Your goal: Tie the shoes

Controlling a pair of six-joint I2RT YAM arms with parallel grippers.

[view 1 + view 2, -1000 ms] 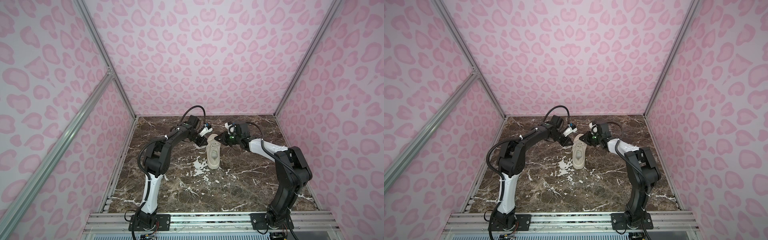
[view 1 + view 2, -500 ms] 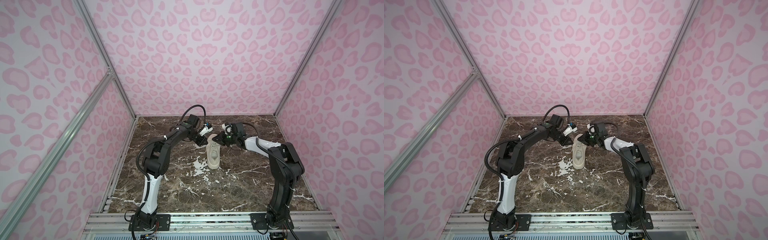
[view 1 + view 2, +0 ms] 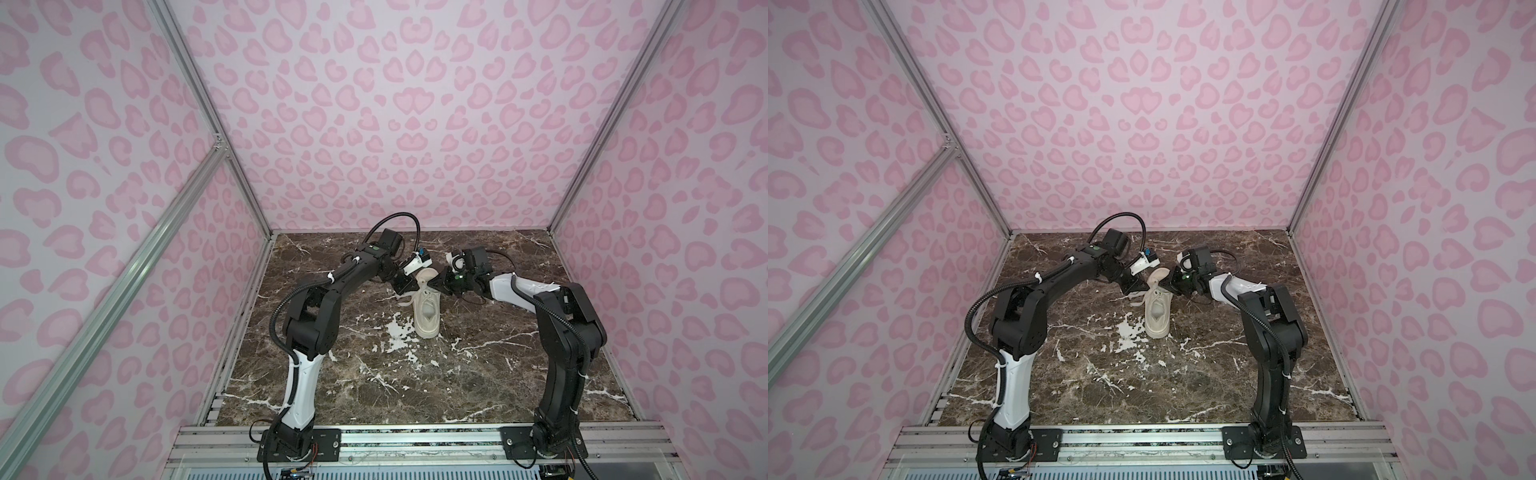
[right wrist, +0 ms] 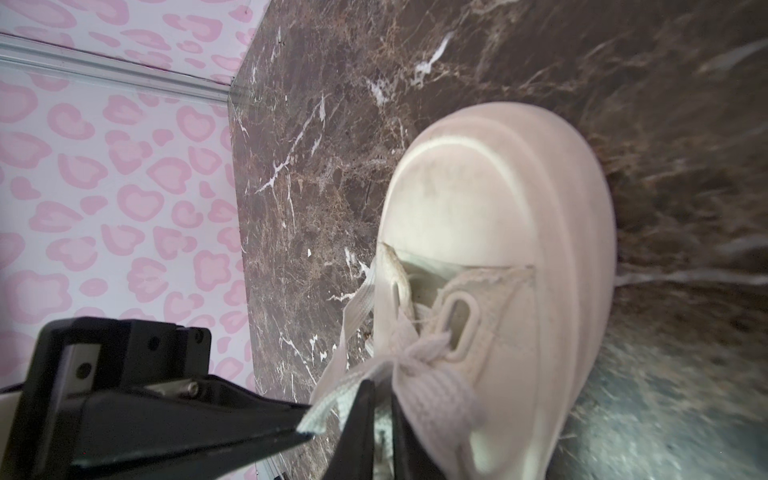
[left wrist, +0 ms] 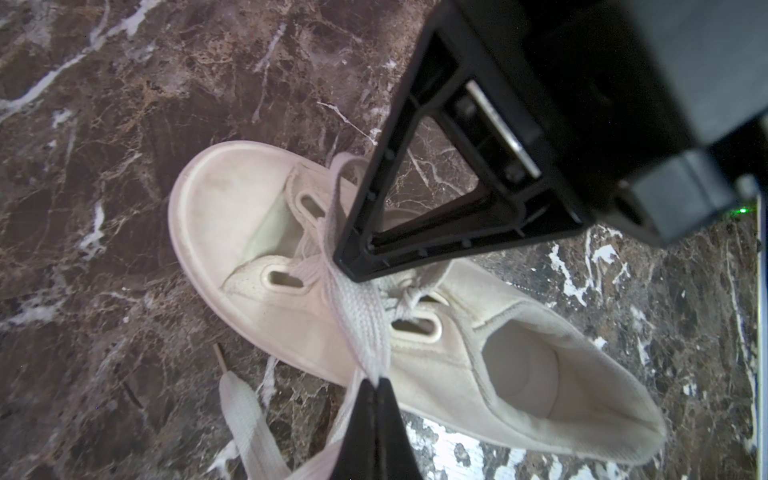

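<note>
Remote session, shoe-tying cell: the shoe (image 3: 428, 316) stands on its sole near the middle of the table (image 3: 374, 386), toe toward the back wall and heel toward my end of the rig. Its laces (image 5: 361, 316) come out of the eyelets (image 5: 286, 279) and cross in a tight twist over the tongue, by the eyelets nearest the shoe's opening. One loose end (image 5: 241, 411) trails off the side onto the marble.

I have the left gripper (image 5: 376, 384) pinched fully shut on one flat strand, which runs taut from the crossing into its tips. The right gripper (image 4: 378, 401) is closed down to a sliver, with another strand caught between its fingers. In both top views the two claws meet almost tip to tip above the front half of the shoe, one from each side.

By my reading, the first crossover is already tight and I am wrapping a lace for the bow. Whether it will hold as a proper knot I cannot tell from here. A lace loop shows at the right gripper's fingers, but no finished bow yet, so the larger part of the job is left: finishing the wrap, forming the second loop and cinching the bow.
</note>
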